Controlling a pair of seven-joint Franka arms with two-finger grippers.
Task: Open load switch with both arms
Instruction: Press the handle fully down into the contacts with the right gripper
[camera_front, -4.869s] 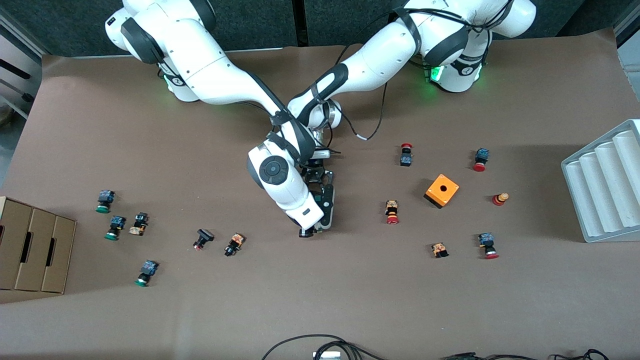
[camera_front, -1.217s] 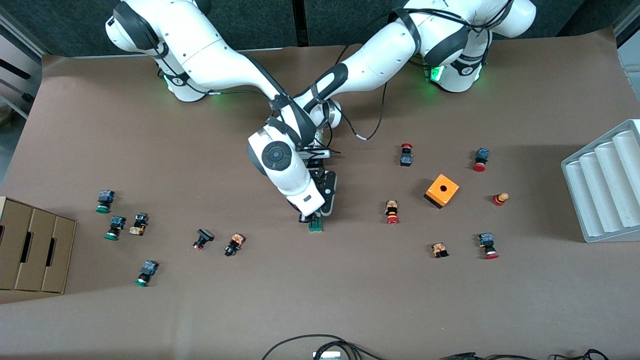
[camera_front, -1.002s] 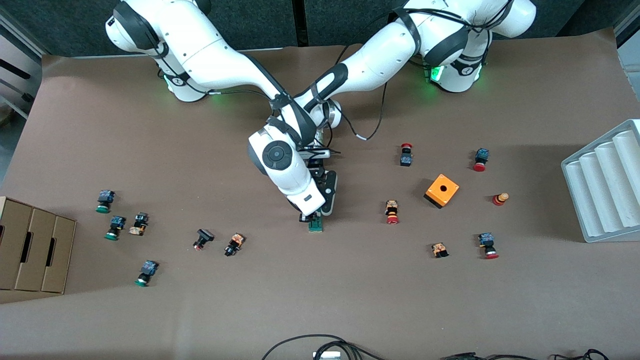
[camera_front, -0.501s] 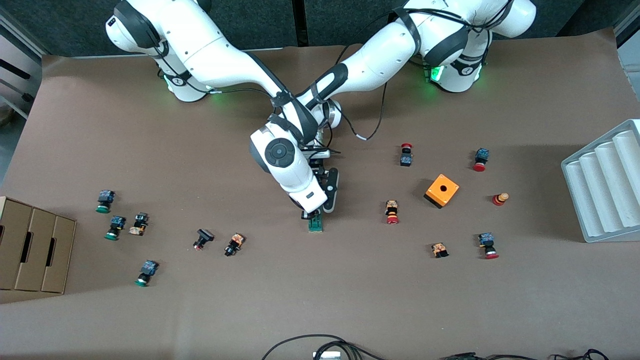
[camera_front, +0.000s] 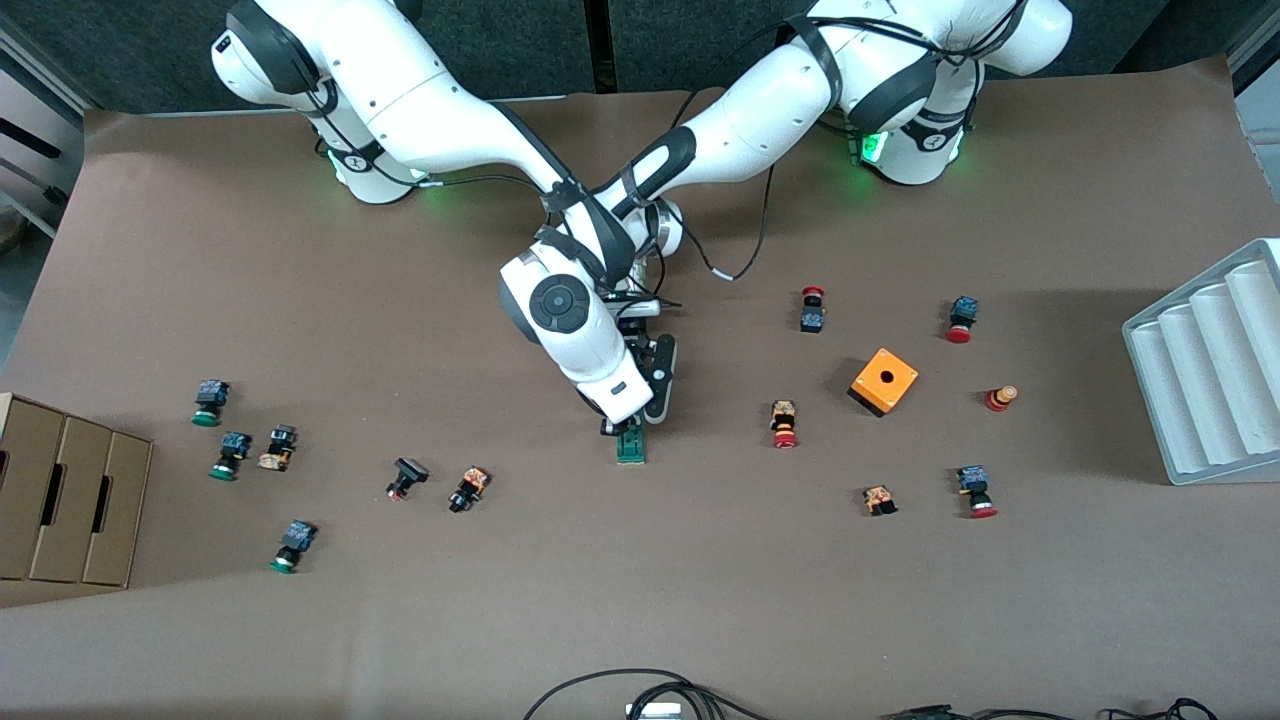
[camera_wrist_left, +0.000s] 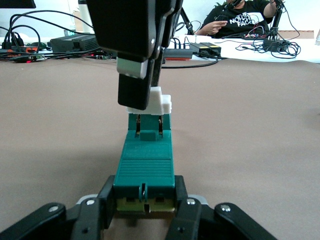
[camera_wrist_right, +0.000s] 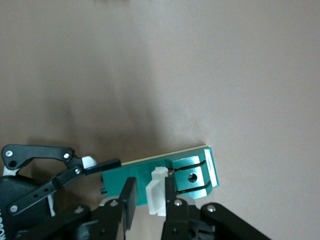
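Note:
The load switch (camera_front: 631, 447) is a slim dark-green block lying on the brown table near its middle. My left gripper (camera_wrist_left: 145, 201) is shut on the switch's end that lies farther from the front camera, one black finger on each side of the green body (camera_wrist_left: 145, 162). My right gripper (camera_wrist_right: 149, 200) comes down from above with its fingers astride the block and is shut on the white sliding piece (camera_wrist_right: 156, 197). That piece (camera_wrist_left: 161, 100) stands raised above the green body. In the front view the right arm's hand (camera_front: 615, 395) covers most of the left gripper (camera_front: 655, 395).
Small red- and green-capped push buttons lie scattered toward both ends of the table. An orange cube box (camera_front: 884, 381) sits toward the left arm's end, with a white ribbed tray (camera_front: 1210, 370) at that edge. A cardboard box (camera_front: 70, 500) stands at the right arm's end.
The right gripper has closed on the white piece and its hand has shifted slightly along the switch toward the bases, uncovering more green. The left gripper has kept its hold.

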